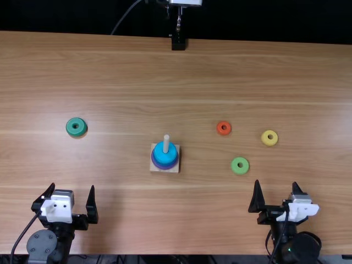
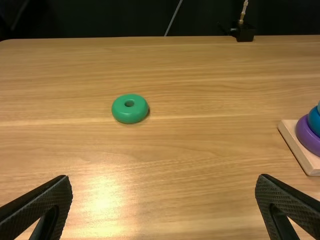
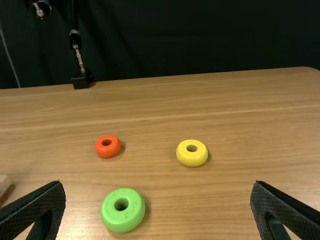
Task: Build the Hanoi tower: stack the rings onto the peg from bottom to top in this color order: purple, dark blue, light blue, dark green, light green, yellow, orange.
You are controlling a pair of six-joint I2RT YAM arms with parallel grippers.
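1. over the near edge of the table [image 1: 121, 71], left of the middle: left gripper [image 1: 72, 187], fingers spread wide, nothing between them, pointing toward the far side.
2. over the same edge, right of the middle: right gripper [image 1: 276, 183], also with fingers spread wide and nothing between.
3. from gripper to gripper, a broad stretch of bare wood.
4. near the middle, farther in than both grippers: square wooden board [image 1: 175, 168], with peg [image 1: 166, 142] upright; on it, from the bottom, purple ring [image 1: 165, 168], dark blue ring [image 2: 314, 123], light blue ring [image 1: 165, 156].
5. beyond the left gripper, well apart from the board and in from the left edge: dark green ring [image 1: 71, 130], flat on wood.
6. right of the board, nearest to the right gripper's side of it: light green ring [image 1: 235, 168], flat.
7. farther in: orange ring [image 1: 219, 131]; out to its right, yellow ring [image 1: 265, 141]; all three apart, with wood between.
8. underneath, light brown grain running side to side, a soft glare in the left wrist view.
9. at the far edge, black mount [image 1: 178, 43] with a metal rod; behind, dark cloth [image 3: 200, 40] and a thin cable [image 1: 125, 15].
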